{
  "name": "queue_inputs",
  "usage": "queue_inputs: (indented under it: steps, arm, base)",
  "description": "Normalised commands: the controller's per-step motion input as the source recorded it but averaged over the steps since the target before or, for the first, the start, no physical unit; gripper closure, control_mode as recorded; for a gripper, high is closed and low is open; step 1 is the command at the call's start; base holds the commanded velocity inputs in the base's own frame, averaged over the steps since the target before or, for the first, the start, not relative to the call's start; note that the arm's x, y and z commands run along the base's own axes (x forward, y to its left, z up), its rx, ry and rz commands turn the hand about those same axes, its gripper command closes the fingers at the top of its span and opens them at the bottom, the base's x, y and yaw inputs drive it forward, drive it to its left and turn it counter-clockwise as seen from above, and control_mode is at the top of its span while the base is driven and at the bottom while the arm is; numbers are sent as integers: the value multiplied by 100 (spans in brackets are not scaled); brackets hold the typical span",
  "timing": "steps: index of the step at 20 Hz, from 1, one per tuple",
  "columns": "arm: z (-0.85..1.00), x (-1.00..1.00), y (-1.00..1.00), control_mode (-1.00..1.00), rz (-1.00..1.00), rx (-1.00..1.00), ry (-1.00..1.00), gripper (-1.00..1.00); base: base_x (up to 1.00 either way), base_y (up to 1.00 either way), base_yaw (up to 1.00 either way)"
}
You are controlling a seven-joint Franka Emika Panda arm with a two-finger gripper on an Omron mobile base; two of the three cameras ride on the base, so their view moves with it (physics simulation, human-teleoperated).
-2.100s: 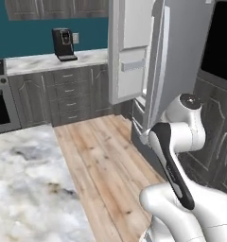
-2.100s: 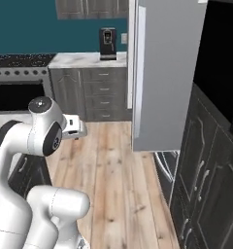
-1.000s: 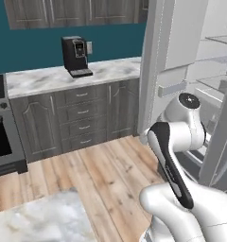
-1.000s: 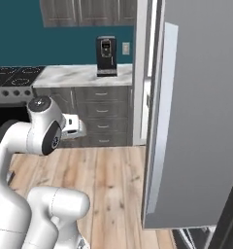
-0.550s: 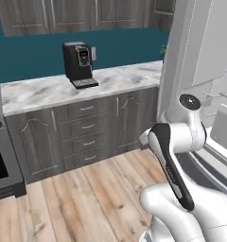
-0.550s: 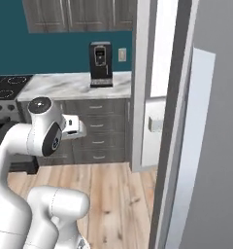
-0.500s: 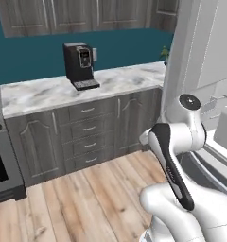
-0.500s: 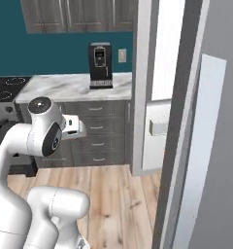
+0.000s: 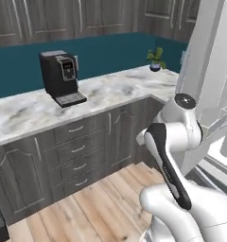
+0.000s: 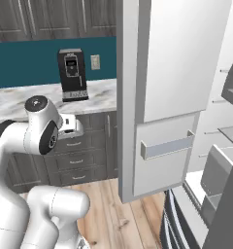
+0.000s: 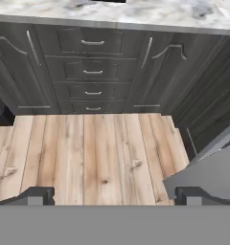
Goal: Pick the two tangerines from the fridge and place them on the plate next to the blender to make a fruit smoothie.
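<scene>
- Gaping wide and holding nothing, the end effector (image 11: 114, 194) points down at the wooden floor (image 11: 88, 153) before grey drawers (image 11: 92, 69).
- Open fridge (image 10: 179, 97) stands at 3 o'clock of the arm, door swung out, white shelves showing.
- Black coffee machine (image 9: 61, 78) sits on the marble table (image 9: 101, 94), a potted plant (image 9: 155, 59) at its far corner.

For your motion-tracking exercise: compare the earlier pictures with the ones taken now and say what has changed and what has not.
The whole view has shifted, so the base has driven and turned toward the fridge; the coffee machine and counter only appear to slide, and now look closer. The arm keeps its folded pose. The hand stays open and empty, pointing at the wooden floor. Nothing was picked up or let go.
</scene>
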Motion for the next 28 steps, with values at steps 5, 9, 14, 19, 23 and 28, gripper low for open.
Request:
queue_inputs:
  steps: [5,9,14,19,23,28]
  arm:
    - [0,0,0,100,0,0,0,-100]
    - [0,0,0,100,0,0,0,-100]
    - [0,0,0,100,0,0,0,-100]
    - [0,0,0,100,0,0,0,-100]
    - [0,0,0,100,0,0,0,-100]
    - [0,0,0,100,0,0,0,-100]
  base:
    - [0,26,-71]
    - [-7,27,-72]
    - [-7,23,-76]
    - [48,53,-79]
    - [49,24,-68]
    - [14,-2,-47]
